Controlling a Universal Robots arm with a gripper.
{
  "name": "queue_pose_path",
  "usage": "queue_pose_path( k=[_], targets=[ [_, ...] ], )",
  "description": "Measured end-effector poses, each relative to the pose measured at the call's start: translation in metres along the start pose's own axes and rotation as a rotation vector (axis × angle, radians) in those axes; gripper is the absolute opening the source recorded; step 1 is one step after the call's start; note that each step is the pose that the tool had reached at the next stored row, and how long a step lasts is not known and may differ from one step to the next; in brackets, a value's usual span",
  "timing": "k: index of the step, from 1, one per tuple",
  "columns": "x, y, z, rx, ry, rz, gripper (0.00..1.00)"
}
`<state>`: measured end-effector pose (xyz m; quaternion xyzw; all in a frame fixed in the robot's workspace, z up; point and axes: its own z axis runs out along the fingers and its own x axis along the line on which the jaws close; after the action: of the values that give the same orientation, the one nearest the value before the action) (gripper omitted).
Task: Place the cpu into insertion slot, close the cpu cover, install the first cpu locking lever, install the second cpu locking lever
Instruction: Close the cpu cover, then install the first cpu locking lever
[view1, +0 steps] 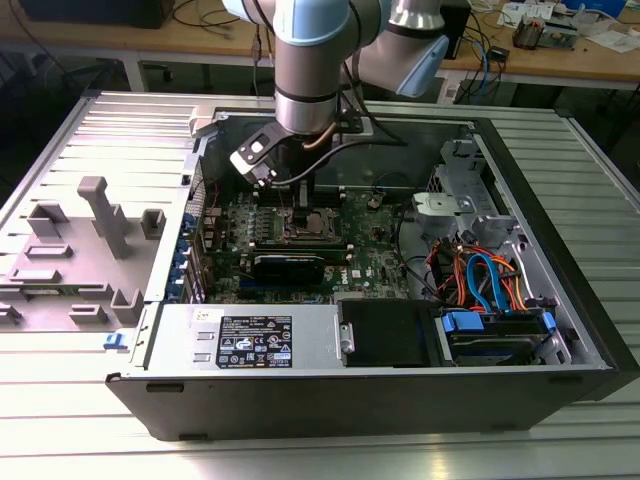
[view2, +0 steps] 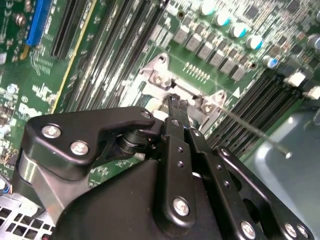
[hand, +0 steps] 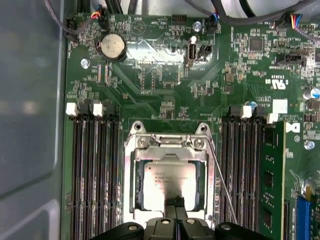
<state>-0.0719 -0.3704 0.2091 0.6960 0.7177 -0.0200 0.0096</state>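
The cpu (hand: 169, 182), a dull silver square, lies in the insertion slot (hand: 134, 200) on the green board. The cpu cover (hand: 170, 142), a silver frame, lies down around it. My gripper (hand: 175, 201) is shut, its black fingertips together over the cpu's near edge, with nothing seen between them. In the second wrist view the gripper (view2: 174, 100) reaches down onto the socket's metal frame (view2: 160, 80). One thin wire locking lever (hand: 220, 180) runs beside the socket, and its free end (view2: 286, 154) sticks out loose. In the exterior view the arm stands over the socket (view1: 308, 226).
Long black memory slots (hand: 95, 170) flank the socket, with a green memory stick (hand: 272, 180) on one side. A coin battery (hand: 112, 46) and cables (view1: 480, 275) lie nearby. The power-supply box (view1: 255, 340) and case wall (hand: 30, 100) bound the space.
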Motion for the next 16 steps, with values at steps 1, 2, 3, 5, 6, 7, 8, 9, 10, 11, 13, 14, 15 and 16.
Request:
queue_pose_path(
  k=[1,2,3,5,6,7,8,9,10,11,13,14,15,16],
  targets=[
    [-0.0001,0.0034,0.0000,0.0018,0.0001,0.000,0.11],
    [-0.0002,0.0058,0.0000,0.0028,0.0001,0.000,0.11],
    [-0.0004,0.0127,-0.0001,0.0053,0.0002,0.000,0.11],
    [-0.0006,0.0197,-0.0002,0.0073,0.0003,0.000,0.11],
    [-0.0007,0.0204,-0.0004,0.0075,0.0000,0.000,0.11],
    [-0.0007,0.0206,-0.0016,0.0074,0.0003,0.000,0.11],
    [-0.0007,0.0206,-0.0027,0.0074,0.0003,0.000,0.11],
    [-0.0008,0.0206,-0.0038,0.0074,0.0002,0.000,0.11],
    [-0.0007,0.0206,-0.0039,0.0072,0.0005,0.000,0.11],
    [-0.0007,0.0206,-0.0039,0.0072,0.0005,0.000,0.11],
    [-0.0009,0.0206,-0.0060,0.0073,0.0003,0.000,0.11],
    [-0.0009,0.0206,-0.0060,0.0074,0.0003,0.000,0.11],
    [-0.0009,0.0206,-0.0060,0.0074,0.0003,0.000,0.11],
    [-0.0009,0.0206,-0.0060,0.0074,0.0003,0.000,0.11]
  ],
)
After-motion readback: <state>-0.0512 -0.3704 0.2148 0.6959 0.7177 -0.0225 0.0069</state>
